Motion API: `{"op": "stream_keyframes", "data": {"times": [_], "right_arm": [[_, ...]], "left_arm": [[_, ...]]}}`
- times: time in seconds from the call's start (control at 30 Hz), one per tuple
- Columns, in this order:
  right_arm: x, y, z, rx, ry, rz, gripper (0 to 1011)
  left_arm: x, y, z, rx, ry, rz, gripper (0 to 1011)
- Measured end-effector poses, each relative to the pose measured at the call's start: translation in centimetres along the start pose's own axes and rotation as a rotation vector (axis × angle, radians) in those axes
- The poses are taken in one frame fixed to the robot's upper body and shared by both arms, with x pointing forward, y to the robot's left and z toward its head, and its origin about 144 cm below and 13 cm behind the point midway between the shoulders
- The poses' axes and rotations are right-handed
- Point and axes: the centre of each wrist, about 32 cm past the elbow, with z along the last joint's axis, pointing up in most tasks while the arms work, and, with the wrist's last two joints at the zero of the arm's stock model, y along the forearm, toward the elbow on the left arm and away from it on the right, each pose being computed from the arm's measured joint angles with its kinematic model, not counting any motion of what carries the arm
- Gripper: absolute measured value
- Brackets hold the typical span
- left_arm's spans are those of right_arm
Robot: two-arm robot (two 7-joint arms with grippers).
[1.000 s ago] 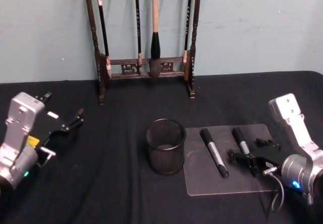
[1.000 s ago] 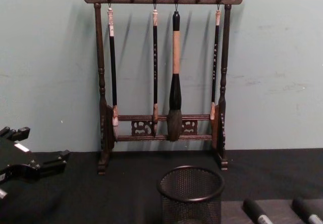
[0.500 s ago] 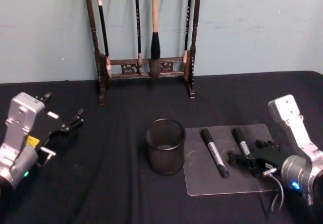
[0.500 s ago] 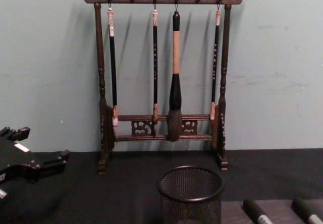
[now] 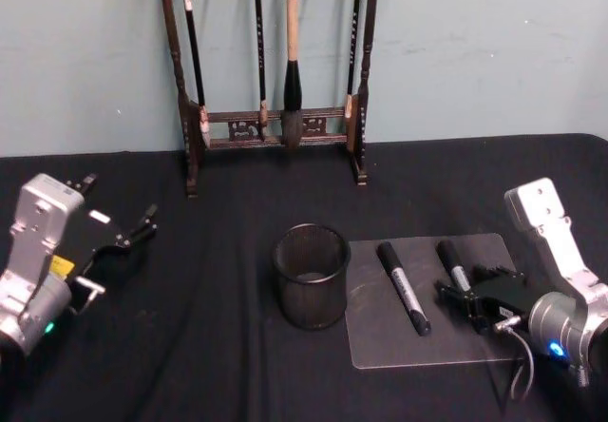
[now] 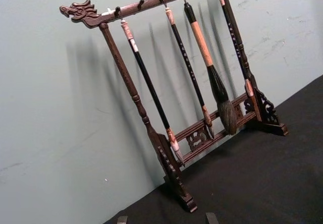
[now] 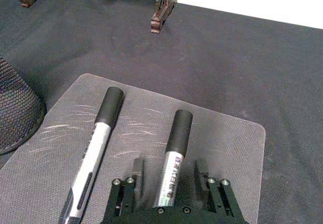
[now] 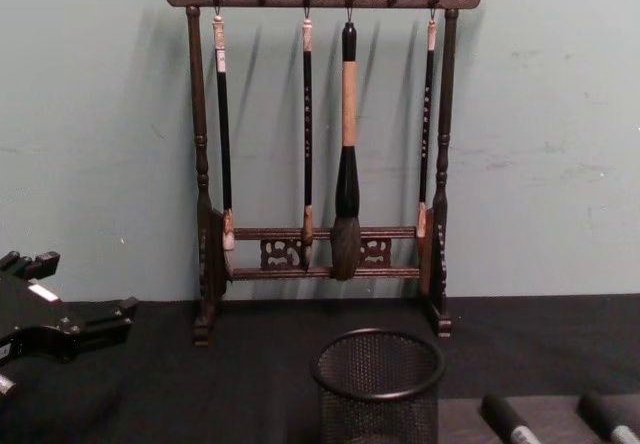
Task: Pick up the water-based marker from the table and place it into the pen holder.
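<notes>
so, right gripper (image 5: pixel 465 285) low on mat (image 5: pixel 380 338), jaws wide astride marker (image 5: pixel 454 266), not gripping; other marker (image 5: pixel 403 287) just beside at 9 o'clock, holder (image 5: pixel 312 277) past it. meanwhile left gripper (image 5: pixel 115 205) parked at bench (image 5: pixel 228 346) 9 o'clock edge, jaws wide.

Head over, chest beside pen holder (image 5: pixel 309 300)

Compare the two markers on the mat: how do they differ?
The left marker lies free; the right marker sits between the open fingers of the right claw. The left marker is nearer the pen holder; the right marker is farther out. Both lie flat on the clear mat, roughly parallel, black caps toward the brush rack. The left claw hovers far left.
</notes>
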Motion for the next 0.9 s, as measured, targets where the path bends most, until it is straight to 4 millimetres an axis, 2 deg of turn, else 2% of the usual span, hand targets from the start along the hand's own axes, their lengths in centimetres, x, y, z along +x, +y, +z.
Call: {"op": "stream_keyframes", "data": {"times": [0.03, 0.07, 0.1, 0.17, 0.27, 0.4, 0.47, 0.67, 0.87, 0.9], "right_arm": [[0.01, 0.00, 0.00, 0.000, 0.000, 0.000, 591], [0.01, 0.00, 0.00, 0.000, 0.000, 0.000, 591], [0.01, 0.00, 0.00, 0.000, 0.000, 0.000, 549], [0.01, 0.00, 0.00, 0.000, 0.000, 0.000, 549], [0.01, 0.00, 0.00, 0.001, 0.001, 0.000, 366], [0.01, 0.00, 0.00, 0.001, 0.001, 0.000, 222], [0.01, 0.00, 0.00, 0.001, 0.001, 0.000, 194], [0.03, -0.04, -0.01, 0.008, 0.006, -0.003, 194], [0.13, -0.15, 0.03, 0.052, 0.010, -0.007, 194], [0.26, -0.27, 0.09, 0.106, 0.013, -0.008, 194]], "left_arm": [[0.00, 0.00, 0.00, 0.000, 0.000, 0.000, 1001], [0.00, 0.00, 0.00, 0.000, 0.000, 0.000, 1001], [0.00, 0.00, 0.00, 0.000, 0.000, 0.000, 1001], [0.00, 0.00, 0.00, 0.000, 0.000, 0.000, 1001], [0.00, 0.00, 0.00, 0.000, 0.000, 0.000, 1001], [0.00, 0.00, 0.00, 0.000, 0.000, 0.000, 1001], [0.00, 0.00, 0.00, 0.000, 0.000, 0.000, 1001], [0.00, 0.00, 0.00, 0.000, 0.000, 0.000, 1001], [0.00, 0.00, 0.00, 0.000, 0.000, 0.000, 1001], [0.00, 0.00, 0.00, 0.000, 0.000, 0.000, 1001]]}}
